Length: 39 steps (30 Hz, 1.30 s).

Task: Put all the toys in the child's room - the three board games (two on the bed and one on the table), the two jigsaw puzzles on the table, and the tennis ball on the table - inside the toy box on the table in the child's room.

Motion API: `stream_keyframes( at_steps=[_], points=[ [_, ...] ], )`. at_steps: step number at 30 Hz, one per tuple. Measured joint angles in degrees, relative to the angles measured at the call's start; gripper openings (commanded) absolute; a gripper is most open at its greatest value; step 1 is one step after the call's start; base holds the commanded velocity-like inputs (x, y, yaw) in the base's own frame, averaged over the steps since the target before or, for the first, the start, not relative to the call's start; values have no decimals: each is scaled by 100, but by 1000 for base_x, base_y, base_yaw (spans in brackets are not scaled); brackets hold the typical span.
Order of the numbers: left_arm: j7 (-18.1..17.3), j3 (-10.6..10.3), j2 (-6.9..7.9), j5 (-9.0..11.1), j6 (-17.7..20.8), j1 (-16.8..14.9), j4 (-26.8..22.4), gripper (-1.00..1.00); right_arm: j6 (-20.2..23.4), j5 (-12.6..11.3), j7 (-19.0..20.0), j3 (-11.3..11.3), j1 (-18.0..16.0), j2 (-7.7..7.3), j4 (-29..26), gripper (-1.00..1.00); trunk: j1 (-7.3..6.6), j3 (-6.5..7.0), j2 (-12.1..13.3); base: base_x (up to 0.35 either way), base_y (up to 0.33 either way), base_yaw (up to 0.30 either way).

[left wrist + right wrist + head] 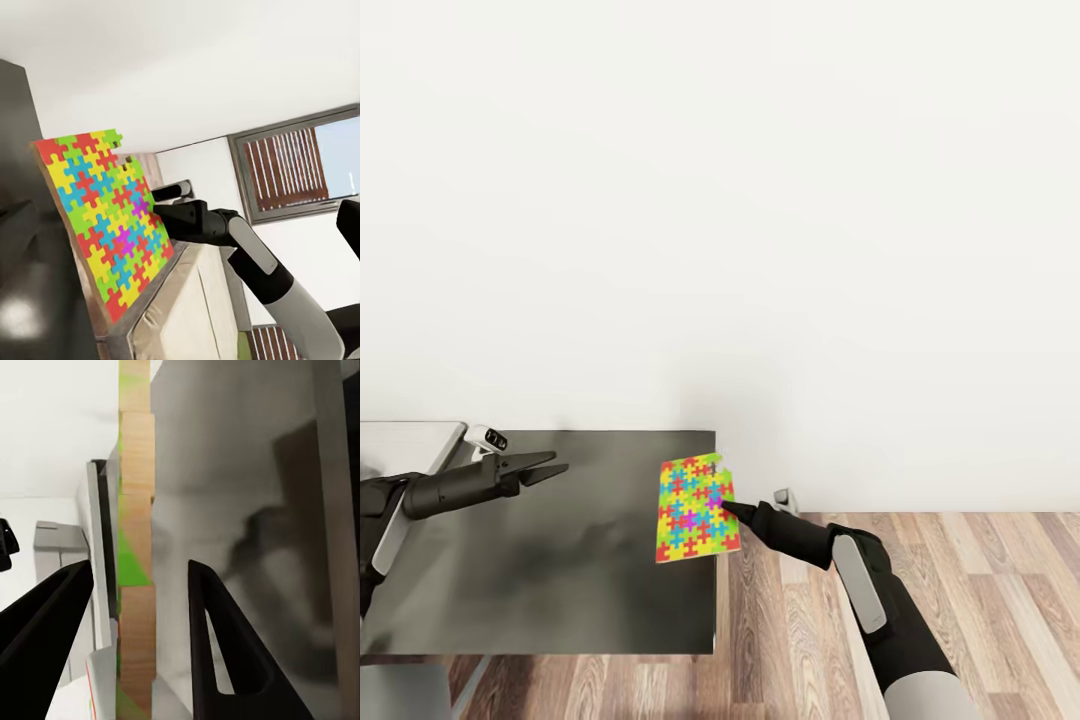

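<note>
Plain white wall (760, 200), wood-plank floor (980, 560), window with slatted blinds (300, 169)

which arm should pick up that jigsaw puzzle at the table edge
Probably the right. The right gripper is at the jigsaw puzzle, its open fingers straddling the slab's edge. The left gripper hangs open over the dark table top, well away from it.

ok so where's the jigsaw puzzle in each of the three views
Head view: the jigsaw puzzle is in the air above the right edge of the dark table top, the right gripper at its edge.
Left wrist view: its colourful face sits left of centre.
Right wrist view: its edge, wood-coloured with green patches, stands between the two fingers.
Shared landmark: the dark table top.
</note>
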Motion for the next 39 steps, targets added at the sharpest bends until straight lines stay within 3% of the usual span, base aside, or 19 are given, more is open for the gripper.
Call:
stream_keyframes(
  at_steps=[11,15,19,27,39],
  points=[
    [0,-4,1,2,-5,-4,0,100,10,-2,-5,-64,22,-43,-59,-100,-242,198,442,0,0,0],
    [0,-8,7,3,-5,-3,0,100,36,-33,-3,-347,86,-123,-617,-100,-330,271,603,0,0,0],
    [0,-2,10,2,-5,-3,0,100,25,-18,339,-569,88,-215,-841,-100,-418,343,764,0,0,0],
    [0,-2,11,3,-13,-3,0,100,3,16,657,-617,89,-235,-913,-100,-595,504,1086,0,0,0],
    [0,-9,8,2,-14,-3,-8,100,-12,9,697,-638,84,-243,-923,-100,-595,613,1088,-46,0,0]
  ],
)
